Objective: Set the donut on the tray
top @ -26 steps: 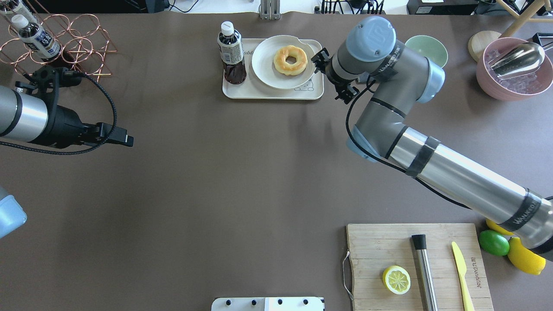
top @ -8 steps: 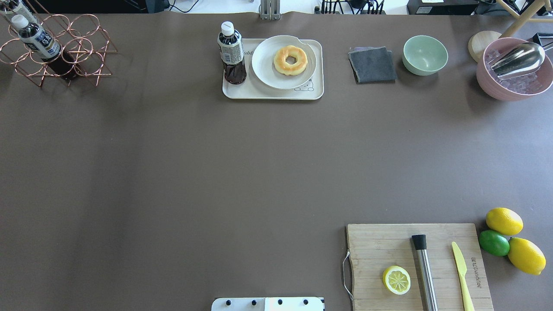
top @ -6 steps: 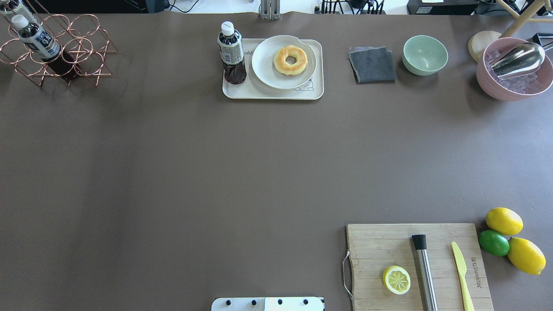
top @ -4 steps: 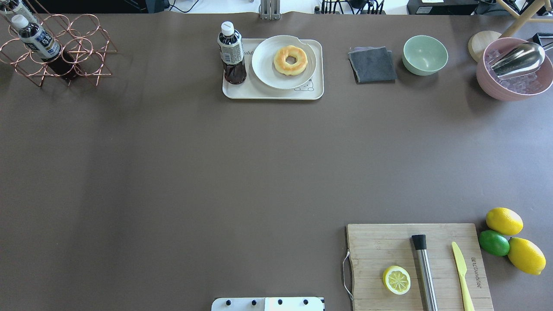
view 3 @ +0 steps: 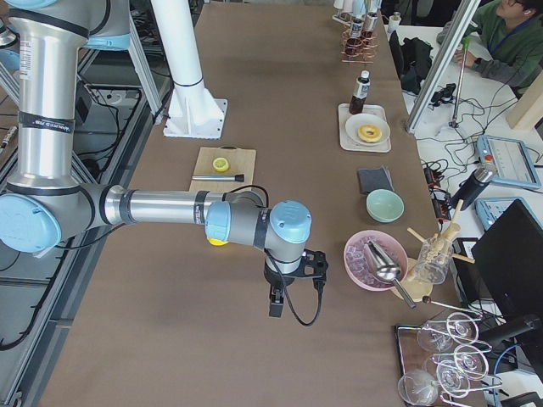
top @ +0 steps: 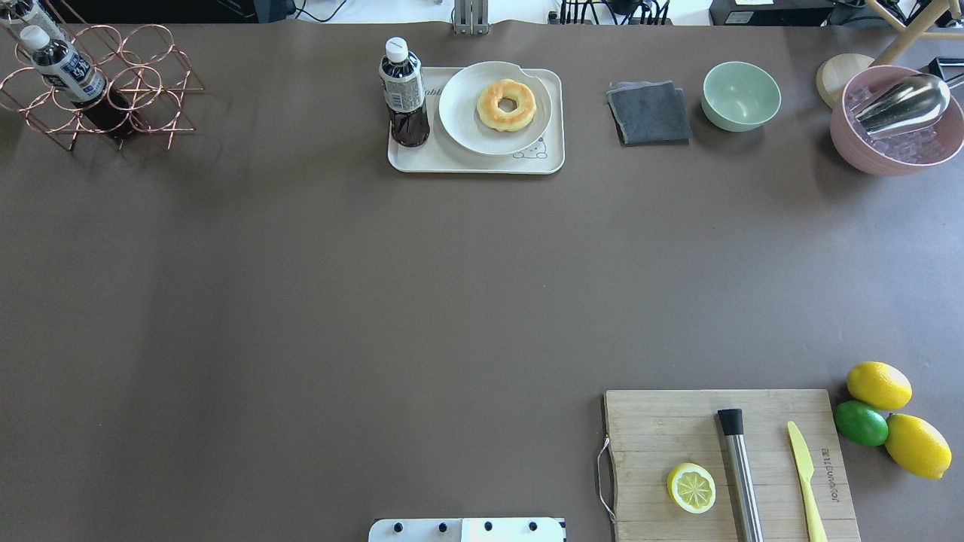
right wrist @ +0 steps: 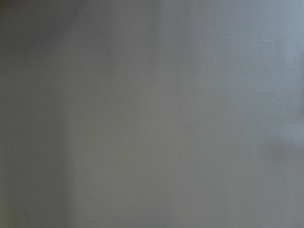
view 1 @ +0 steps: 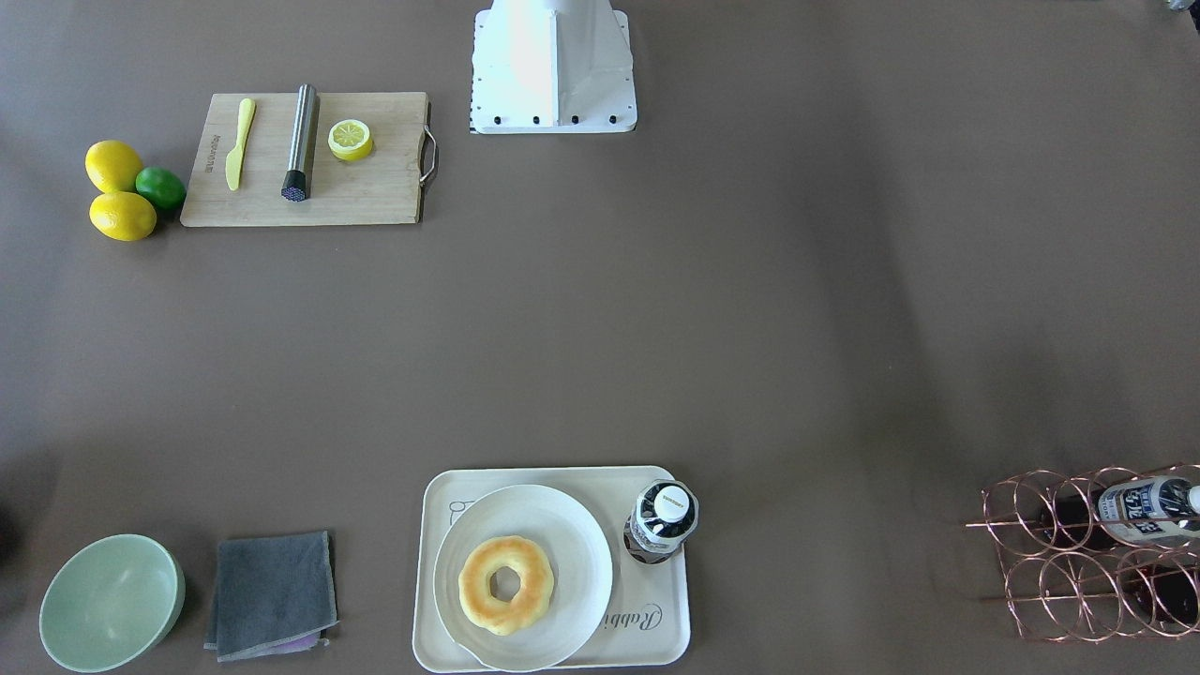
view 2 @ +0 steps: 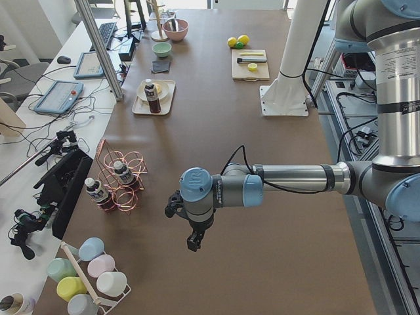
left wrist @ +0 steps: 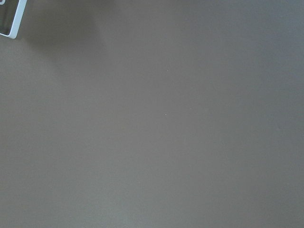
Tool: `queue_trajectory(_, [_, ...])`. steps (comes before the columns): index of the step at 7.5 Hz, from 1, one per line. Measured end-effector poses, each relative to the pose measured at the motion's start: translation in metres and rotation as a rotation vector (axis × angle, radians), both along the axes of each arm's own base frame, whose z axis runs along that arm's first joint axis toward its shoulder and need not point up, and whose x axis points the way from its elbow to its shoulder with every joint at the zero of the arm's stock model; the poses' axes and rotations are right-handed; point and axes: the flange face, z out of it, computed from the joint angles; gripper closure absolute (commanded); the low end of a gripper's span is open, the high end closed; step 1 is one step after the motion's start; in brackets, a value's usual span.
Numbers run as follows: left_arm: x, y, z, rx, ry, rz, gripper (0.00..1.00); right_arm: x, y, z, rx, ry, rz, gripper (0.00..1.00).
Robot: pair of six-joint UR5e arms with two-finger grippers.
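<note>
Donut [top: 507,105]: on plate [top: 461,124], on tray [top: 474,165], mid far edge of counter [top: 376,286]. My L hand [view 2: 191,244], R hand [view 3: 274,307]: side views only, outside overhead/front frames; both empty; open or closed can't tell. Wrist cams: blank counter.

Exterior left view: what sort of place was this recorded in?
Probably a robotics lab, not a real kitchen: teach pendants on the side desk, the left arm near a white mounting column, and staged props such as the donut on a plate on the tray.
</note>
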Motion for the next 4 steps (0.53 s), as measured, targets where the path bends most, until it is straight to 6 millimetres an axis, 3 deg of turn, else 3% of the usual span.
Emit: queue_trajectory(4, [-0.0053,0.0015,0.0004,0.0,0.001,-0.012,0.0,-0.0001,0.0013,0.0011,-0.003,0.0,0.0,0.0])
